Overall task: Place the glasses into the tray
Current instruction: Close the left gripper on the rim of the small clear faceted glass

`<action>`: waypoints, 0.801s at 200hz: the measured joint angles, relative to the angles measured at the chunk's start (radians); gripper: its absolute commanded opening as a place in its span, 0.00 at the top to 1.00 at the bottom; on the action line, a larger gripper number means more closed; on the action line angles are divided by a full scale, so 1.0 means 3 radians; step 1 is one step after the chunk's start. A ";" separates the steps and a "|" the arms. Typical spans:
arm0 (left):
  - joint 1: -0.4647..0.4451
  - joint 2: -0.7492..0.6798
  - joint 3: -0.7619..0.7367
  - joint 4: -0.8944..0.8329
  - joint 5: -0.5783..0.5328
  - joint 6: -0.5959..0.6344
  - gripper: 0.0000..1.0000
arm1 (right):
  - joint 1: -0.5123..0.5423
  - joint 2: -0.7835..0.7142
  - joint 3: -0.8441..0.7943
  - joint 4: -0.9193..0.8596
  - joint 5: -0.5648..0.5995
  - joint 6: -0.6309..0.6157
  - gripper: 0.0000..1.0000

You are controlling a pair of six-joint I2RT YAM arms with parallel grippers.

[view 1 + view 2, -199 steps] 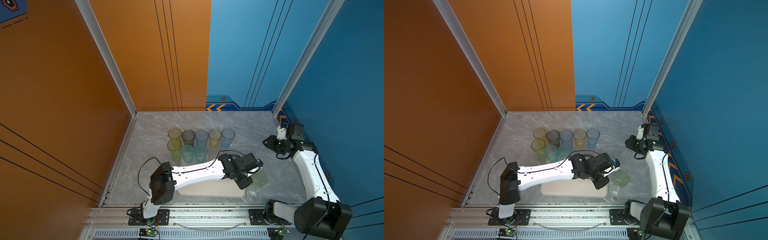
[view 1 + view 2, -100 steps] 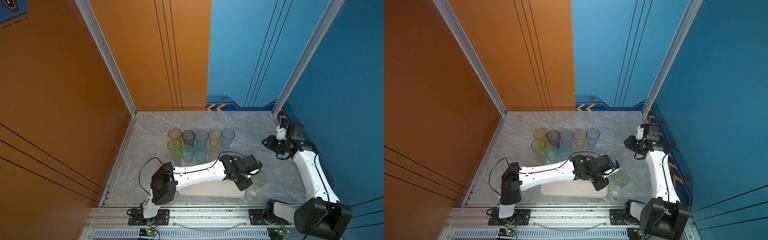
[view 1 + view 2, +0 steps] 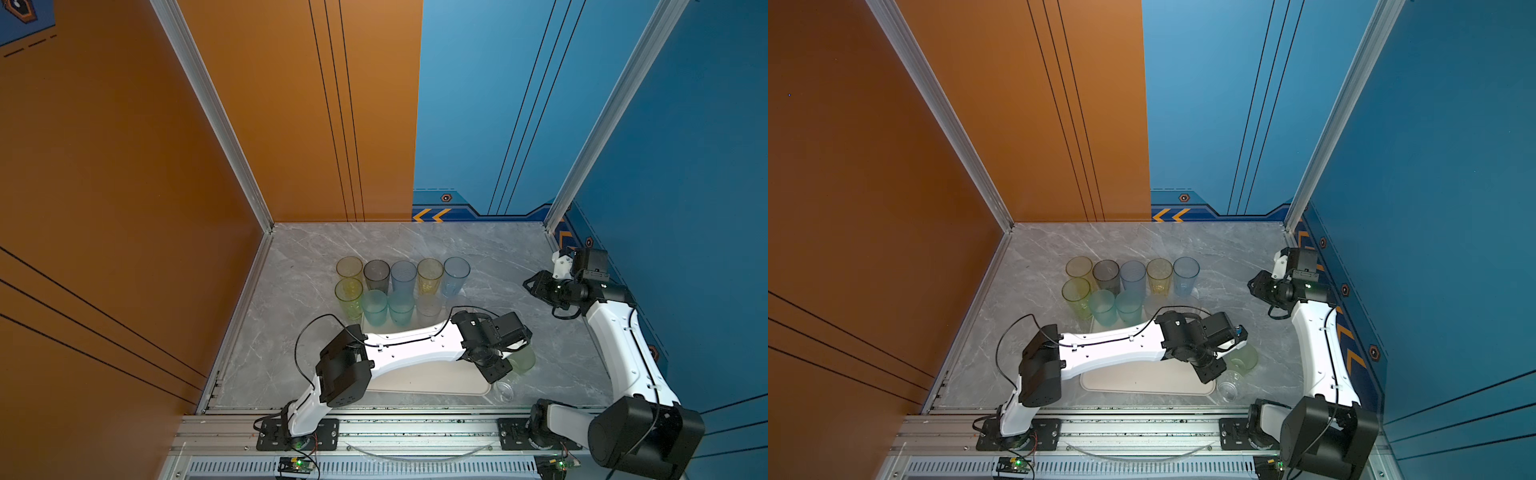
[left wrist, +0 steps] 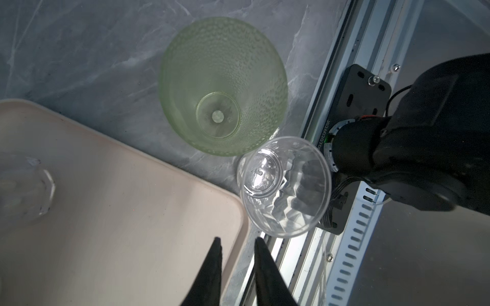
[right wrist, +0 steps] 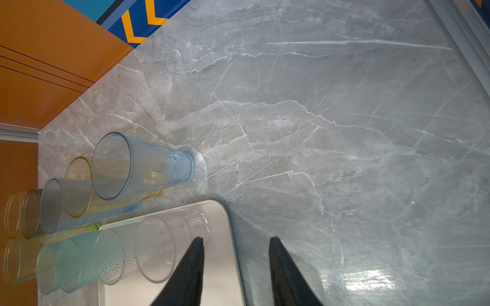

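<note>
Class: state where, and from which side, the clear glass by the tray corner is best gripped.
Probably its rim, from above: the clear glass stands upright, mouth open. Pinch the wall facing the rail, since the green glass and tray crowd its other sides.

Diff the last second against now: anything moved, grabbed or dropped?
Small shifts only. The left arm swung slightly rightward, edging the left gripper toward the clear glass beside the tray corner; its jaws are narrowly apart and empty. The right gripper drifted slightly inward, open and empty. Nothing taken or released. All glasses and the tray stayed put.
</note>
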 measured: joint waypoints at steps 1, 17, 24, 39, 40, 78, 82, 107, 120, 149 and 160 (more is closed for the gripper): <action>0.0000 0.0003 0.0006 -0.0001 0.0004 0.0000 0.76 | 0.0000 0.0000 0.0000 0.0001 0.0000 0.0000 0.60; -0.0022 0.0045 0.0066 -0.0008 0.0033 0.0000 0.76 | 0.0000 0.0000 -0.0010 0.0017 -0.0001 0.0000 0.60; -0.0029 0.0065 0.0097 -0.0017 0.0039 0.0000 0.76 | 0.0000 0.0000 -0.0014 0.0018 -0.0003 0.0000 0.60; -0.0046 0.0107 0.0150 -0.0046 0.0055 0.0000 0.76 | 0.0000 0.0000 -0.0015 0.0019 -0.0013 0.0000 0.60; -0.0047 0.0108 0.0153 -0.0047 0.0056 0.0000 0.76 | 0.0001 0.0000 -0.0015 0.0019 -0.0013 0.0000 0.60; -0.0055 0.0264 0.0332 -0.0150 0.0062 0.0001 0.76 | 0.0000 0.0000 -0.0015 0.0029 -0.0024 0.0000 0.60; -0.0055 0.0281 0.0351 -0.0163 0.0062 0.0001 0.76 | 0.0000 0.0000 -0.0015 0.0029 -0.0024 0.0000 0.60; -0.0055 0.0360 0.0427 -0.0248 0.0058 0.0005 0.76 | 0.0000 0.0000 -0.0015 0.0042 -0.0027 0.0000 0.60; -0.0055 0.0385 0.0473 -0.0294 0.0055 0.0013 0.75 | 0.0000 0.0000 -0.0015 0.0053 -0.0048 0.0000 0.60; -0.0055 0.0422 0.0547 -0.0360 0.0033 0.0025 0.74 | 0.0000 0.0000 -0.0017 0.0056 -0.0075 0.0000 0.60; -0.0055 0.0443 0.0573 -0.0371 0.0033 0.0031 0.73 | 0.0000 0.0000 -0.0018 0.0064 -0.0075 0.0000 0.60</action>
